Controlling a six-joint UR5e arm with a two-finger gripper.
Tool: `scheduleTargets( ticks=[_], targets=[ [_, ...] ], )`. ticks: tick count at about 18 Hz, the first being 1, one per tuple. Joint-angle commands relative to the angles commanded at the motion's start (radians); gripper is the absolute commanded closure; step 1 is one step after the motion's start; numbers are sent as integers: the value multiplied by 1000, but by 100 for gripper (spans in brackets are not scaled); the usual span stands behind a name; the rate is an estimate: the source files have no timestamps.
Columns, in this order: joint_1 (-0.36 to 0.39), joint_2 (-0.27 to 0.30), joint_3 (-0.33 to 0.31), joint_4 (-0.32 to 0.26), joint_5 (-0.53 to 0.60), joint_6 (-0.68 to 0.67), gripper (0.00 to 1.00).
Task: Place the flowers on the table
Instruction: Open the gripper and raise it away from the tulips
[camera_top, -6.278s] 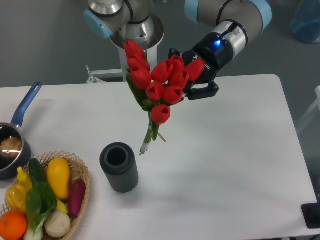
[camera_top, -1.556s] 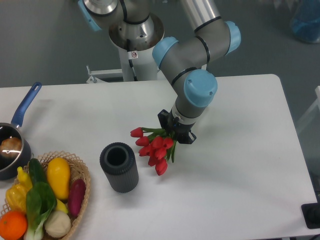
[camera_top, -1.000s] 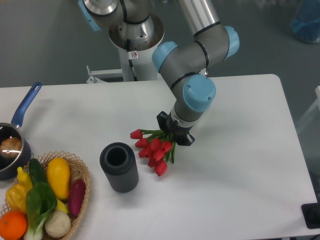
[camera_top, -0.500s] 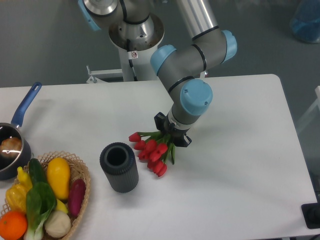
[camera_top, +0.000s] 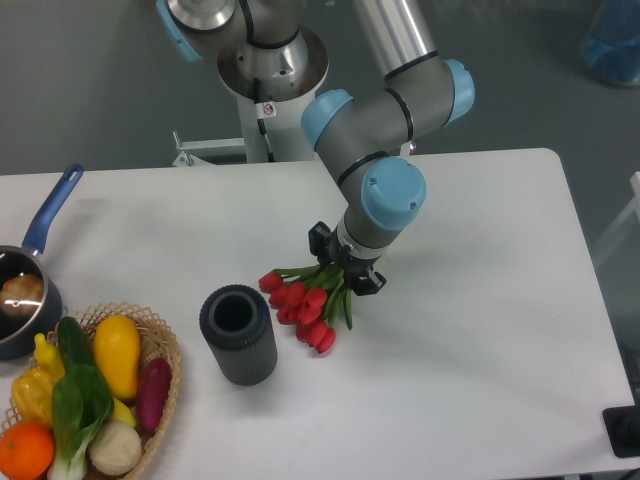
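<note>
Nearly done; flowers (camera_top: 305, 307) fanned out low over the table (camera_top: 480, 330) just below-left of the gripper (camera_top: 345, 268), seemingly touching down; stems pinched between its fingers; left: letting go, lifting clear.

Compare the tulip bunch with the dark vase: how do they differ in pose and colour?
The tulip bunch lies low and near flat, buds toward the vase; the dark vase stands upright, open mouth up. The tulips are red and green; the vase is dark grey and ribbed. Both sit over the white table.
</note>
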Motion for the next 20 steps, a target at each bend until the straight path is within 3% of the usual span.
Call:
scheduleTargets(
  ticks=[3,4,5,10,16,20],
  targets=[
    [15,31,9,2,0,0,16],
    [15,40,12,2,0,-3,5],
    [17,52,18,3,0,-6,0],
    [31,100,77,-2,-8,-11,0],
    [23,134,173,32,-2,9,0],
    [23,202,163,34,-6,11,0]
  ],
)
